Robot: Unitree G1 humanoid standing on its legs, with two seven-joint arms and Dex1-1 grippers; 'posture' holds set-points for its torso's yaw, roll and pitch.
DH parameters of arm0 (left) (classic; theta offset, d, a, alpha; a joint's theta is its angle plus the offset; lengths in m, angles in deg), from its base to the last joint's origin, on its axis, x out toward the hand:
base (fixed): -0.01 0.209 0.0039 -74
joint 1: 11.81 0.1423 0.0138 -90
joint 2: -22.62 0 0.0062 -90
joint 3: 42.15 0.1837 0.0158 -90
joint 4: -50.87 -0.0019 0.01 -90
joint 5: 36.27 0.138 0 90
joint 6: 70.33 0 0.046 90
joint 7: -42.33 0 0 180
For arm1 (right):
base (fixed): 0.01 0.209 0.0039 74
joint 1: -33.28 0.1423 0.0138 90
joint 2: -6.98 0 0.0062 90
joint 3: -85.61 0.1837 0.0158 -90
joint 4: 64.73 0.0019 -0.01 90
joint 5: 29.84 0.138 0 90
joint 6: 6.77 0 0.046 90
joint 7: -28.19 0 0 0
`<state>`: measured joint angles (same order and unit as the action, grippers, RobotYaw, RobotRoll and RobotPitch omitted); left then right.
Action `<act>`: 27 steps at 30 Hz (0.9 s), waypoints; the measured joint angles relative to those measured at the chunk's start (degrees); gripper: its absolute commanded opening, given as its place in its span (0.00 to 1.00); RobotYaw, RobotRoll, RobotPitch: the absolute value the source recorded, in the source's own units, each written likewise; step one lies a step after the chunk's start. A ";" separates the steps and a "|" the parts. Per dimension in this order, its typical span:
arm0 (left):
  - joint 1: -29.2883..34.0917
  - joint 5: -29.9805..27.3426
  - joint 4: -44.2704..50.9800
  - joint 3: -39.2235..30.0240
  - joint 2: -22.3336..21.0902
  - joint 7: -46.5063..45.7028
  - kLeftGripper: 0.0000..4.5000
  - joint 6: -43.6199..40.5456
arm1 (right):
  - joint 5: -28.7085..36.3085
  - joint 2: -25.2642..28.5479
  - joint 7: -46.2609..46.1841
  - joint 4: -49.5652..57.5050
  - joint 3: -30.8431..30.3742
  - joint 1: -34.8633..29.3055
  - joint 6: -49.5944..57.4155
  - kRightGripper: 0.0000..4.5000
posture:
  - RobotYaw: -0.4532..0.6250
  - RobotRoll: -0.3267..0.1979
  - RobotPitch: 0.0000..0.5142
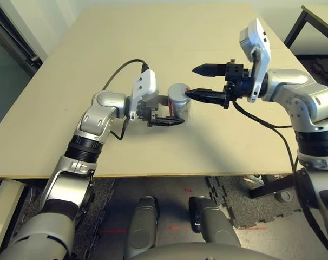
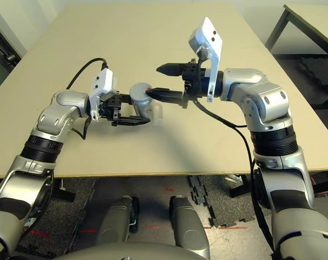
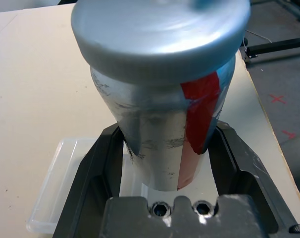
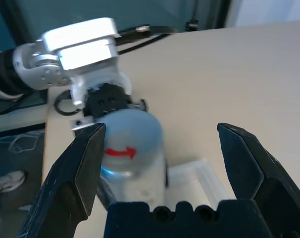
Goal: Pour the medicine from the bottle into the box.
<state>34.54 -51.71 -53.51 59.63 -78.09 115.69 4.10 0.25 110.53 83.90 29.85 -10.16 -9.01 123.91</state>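
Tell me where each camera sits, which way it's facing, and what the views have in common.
Left eye view: head camera, looking down at the table; both silver forearms show.
Right eye view: its stereo twin, same scene.
Left wrist view: along the left gripper, shut on the bottle, above the box.
Right wrist view: along the open right gripper, toward the capped bottle and the left gripper.
All four share the bottle.

The lower part of the bottle (image 3: 165, 129) is hidden between the fingers of the left gripper (image 3: 165, 198). Much of the box (image 3: 56, 188) is covered by that gripper, and no medicine can be made out in it.
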 measured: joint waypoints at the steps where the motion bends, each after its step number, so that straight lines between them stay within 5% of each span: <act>1: 0.00 0.03 -0.08 0.06 0.03 0.01 0.61 0.04 | 0.01 -0.23 0.00 0.07 -0.27 0.00 0.15 1.00 | 0.49 0.62 0.23; 27: 0.00 0.20 -2.19 0.57 1.46 0.13 0.61 1.15 | -3.03 -0.93 -0.49 0.82 -2.89 0.00 1.98 1.00 | 0.48 0.62 0.25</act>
<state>34.54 -51.52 -55.69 60.21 -76.63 115.82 5.26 -2.78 109.60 83.41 30.66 -13.05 -9.00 125.89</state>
